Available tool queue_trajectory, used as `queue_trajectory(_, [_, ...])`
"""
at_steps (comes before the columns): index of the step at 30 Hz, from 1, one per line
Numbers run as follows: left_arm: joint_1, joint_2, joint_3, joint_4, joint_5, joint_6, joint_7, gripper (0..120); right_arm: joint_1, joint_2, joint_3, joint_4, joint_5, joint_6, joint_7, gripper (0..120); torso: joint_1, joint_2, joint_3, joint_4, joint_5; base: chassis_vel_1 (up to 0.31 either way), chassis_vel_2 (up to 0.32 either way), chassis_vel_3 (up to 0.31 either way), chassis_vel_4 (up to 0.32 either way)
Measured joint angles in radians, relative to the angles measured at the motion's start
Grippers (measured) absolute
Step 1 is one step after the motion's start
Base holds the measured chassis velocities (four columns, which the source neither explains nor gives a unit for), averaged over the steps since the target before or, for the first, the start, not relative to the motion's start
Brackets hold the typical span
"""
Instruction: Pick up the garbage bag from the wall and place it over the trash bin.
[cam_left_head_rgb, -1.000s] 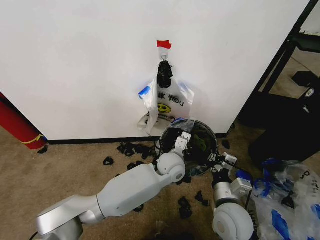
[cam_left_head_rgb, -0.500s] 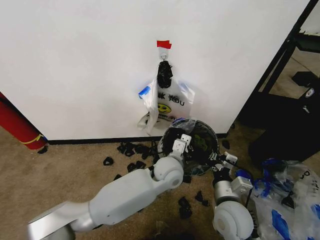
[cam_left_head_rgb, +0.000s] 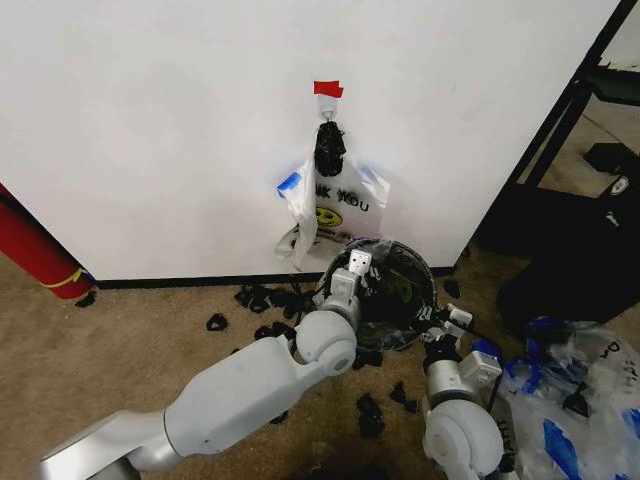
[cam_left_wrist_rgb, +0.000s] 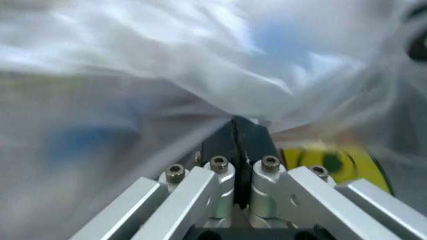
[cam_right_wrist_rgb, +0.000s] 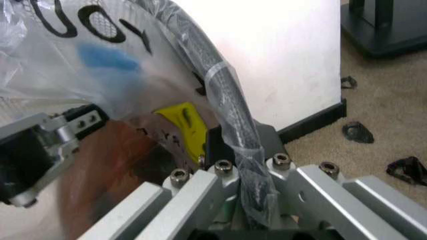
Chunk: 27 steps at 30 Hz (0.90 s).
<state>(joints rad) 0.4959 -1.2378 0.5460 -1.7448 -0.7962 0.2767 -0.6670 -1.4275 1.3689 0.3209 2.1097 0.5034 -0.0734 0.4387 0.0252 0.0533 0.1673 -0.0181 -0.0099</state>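
Observation:
A garbage bag (cam_left_head_rgb: 335, 200) with "THANK YOU" lettering and a yellow smiley hangs from the hook (cam_left_head_rgb: 327, 118) on the white wall (cam_left_head_rgb: 150, 120), under red tape (cam_left_head_rgb: 327, 89). Below it stands the trash bin (cam_left_head_rgb: 395, 290), with bag plastic (cam_right_wrist_rgb: 107, 55) of the same print draped over its black rim (cam_right_wrist_rgb: 223, 95). My left gripper (cam_left_head_rgb: 352, 262) is at the bin's far-left rim, shut on a fold of white bag plastic (cam_left_wrist_rgb: 237, 131). My right gripper (cam_left_head_rgb: 448, 322) is at the bin's near-right side, shut on the plastic-wrapped rim (cam_right_wrist_rgb: 237, 145).
Black scraps (cam_left_head_rgb: 262, 300) litter the carpet before the baseboard (cam_left_head_rgb: 180, 282), and one hangs at the hook (cam_left_head_rgb: 330, 148). A red cylinder with a yellow band (cam_left_head_rgb: 35, 250) leans at the left. A black stand (cam_left_head_rgb: 580, 120) and a heap of plastic bags (cam_left_head_rgb: 575, 400) fill the right.
My left gripper has moved up. The right gripper and the hanging bag have stayed put.

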Motion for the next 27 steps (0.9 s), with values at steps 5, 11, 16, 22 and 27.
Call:
queue_trajectory(5, [-0.014, -0.025, 0.013, 0.033, 0.009, 0.003, 0.01, 0, -0.005, -0.001, 0.002, 0.007, -0.001, 0.0, 0.0, 0, 0.0, 0.0, 0.0, 0.0, 0.0, 0.0, 0.0, 0.0, 0.0])
queue_trajectory(11, [-0.039, -0.053, 0.022, 0.096, 0.008, 0.009, 0.019, 0, -0.006, -0.005, 0.003, 0.011, -0.001, -0.001, 0.0, 0, 0.0, 0.0, 0.0, 0.0, 0.0, 0.0, 0.0, 0.0, 0.0])
queue_trajectory(16, [-0.045, -0.066, 0.037, 0.145, 0.006, 0.016, 0.029, 0, -0.009, -0.006, 0.003, 0.018, -0.001, -0.001, 0.0, 0, 0.0, 0.0, 0.0, 0.0, 0.0, 0.0, 0.0, 0.0, 0.0])
queue_trajectory(22, [-0.051, -0.084, 0.042, 0.19, 0.006, 0.013, 0.038, 0, -0.011, -0.009, 0.001, 0.022, -0.001, -0.003, 0.0, 0, 0.0, 0.0, 0.0, 0.0001, 0.0, 0.0, 0.0, 0.0, 0.0])
queue_trajectory(27, [-0.059, -0.103, 0.049, 0.223, 0.007, 0.009, 0.043, 0, -0.014, -0.013, -0.006, 0.022, 0.012, -0.012, 0.001, 0, 0.0, 0.0, 0.0, 0.0, 0.0, 0.0, 0.0, 0.0, 0.0])
